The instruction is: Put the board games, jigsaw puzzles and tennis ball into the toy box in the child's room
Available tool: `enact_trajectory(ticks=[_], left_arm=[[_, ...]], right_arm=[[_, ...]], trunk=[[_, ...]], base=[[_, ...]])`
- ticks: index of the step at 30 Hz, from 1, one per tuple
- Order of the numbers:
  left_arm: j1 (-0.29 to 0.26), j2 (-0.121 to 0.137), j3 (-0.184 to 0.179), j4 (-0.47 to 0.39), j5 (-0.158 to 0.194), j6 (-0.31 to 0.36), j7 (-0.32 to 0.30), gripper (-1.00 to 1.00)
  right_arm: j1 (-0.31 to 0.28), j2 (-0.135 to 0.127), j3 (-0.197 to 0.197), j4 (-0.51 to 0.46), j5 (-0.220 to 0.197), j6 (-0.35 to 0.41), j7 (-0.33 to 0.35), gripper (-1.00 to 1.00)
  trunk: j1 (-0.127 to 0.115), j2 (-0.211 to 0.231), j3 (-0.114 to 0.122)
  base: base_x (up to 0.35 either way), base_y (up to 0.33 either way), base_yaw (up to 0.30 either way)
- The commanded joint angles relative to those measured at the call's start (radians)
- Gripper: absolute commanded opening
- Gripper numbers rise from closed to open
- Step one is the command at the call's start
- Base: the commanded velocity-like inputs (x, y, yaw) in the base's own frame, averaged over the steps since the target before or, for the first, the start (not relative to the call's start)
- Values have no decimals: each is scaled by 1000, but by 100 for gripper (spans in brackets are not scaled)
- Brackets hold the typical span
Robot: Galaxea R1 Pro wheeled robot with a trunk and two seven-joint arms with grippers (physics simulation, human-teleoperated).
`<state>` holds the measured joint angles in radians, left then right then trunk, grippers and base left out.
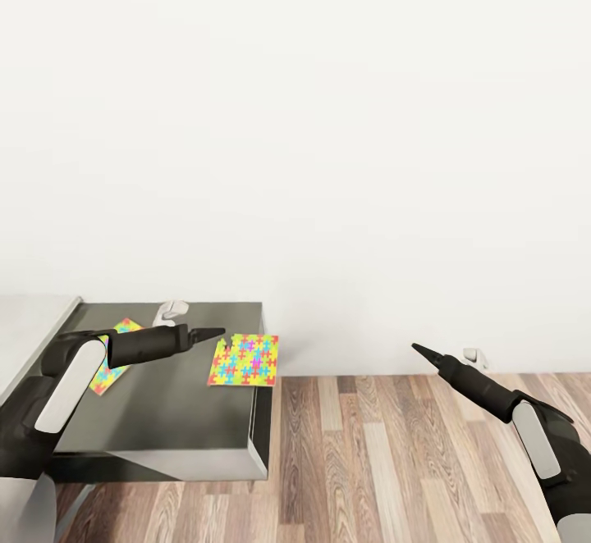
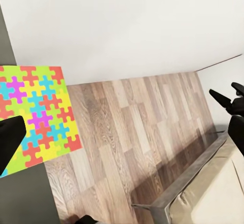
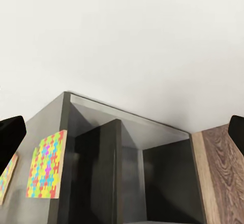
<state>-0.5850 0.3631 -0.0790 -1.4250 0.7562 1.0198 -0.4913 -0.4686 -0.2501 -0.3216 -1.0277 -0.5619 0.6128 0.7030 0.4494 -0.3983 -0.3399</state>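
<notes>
Two jigsaw puzzles lie on the low dark grey part of the table point(image 1: 180, 412). One puzzle point(image 1: 243, 360) overhangs the table's right edge and appears again in the left wrist view point(image 2: 43, 117) and the right wrist view point(image 3: 47, 165). The other puzzle point(image 1: 111, 367) is partly hidden behind my left arm. My left gripper point(image 1: 210, 333) hovers open just left of the overhanging puzzle, with one finger point(image 2: 10, 140) at its corner. My right gripper point(image 1: 423, 352) hangs open and empty over the floor, right of the table. The toy box, board games and tennis ball are out of view.
The lighter grey desk top point(image 1: 33, 321) adjoins at the left. A small white part of my left arm shows in front of the table's back edge, and one of my right arm shows in front of the wall's foot. Wood-plank floor point(image 1: 369, 461) spreads to the right. The bed's grey frame point(image 2: 193, 183) shows in the left wrist view.
</notes>
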Motion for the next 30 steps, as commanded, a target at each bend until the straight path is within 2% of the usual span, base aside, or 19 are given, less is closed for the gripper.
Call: enact_trajectory(ticks=[1, 30], left_arm=[[-1, 1, 0, 0, -5, 4, -6, 100], [-1, 0, 0, 0, -3, 17, -6, 100]], right_arm=[[-1, 0, -1, 0, -4, 7, 1, 100], [-1, -1, -2, 0, -5, 7, 1, 100]], trunk=[[1, -2, 0], [1, -2, 48]], base=[[0, 0, 0], [0, 0, 0]])
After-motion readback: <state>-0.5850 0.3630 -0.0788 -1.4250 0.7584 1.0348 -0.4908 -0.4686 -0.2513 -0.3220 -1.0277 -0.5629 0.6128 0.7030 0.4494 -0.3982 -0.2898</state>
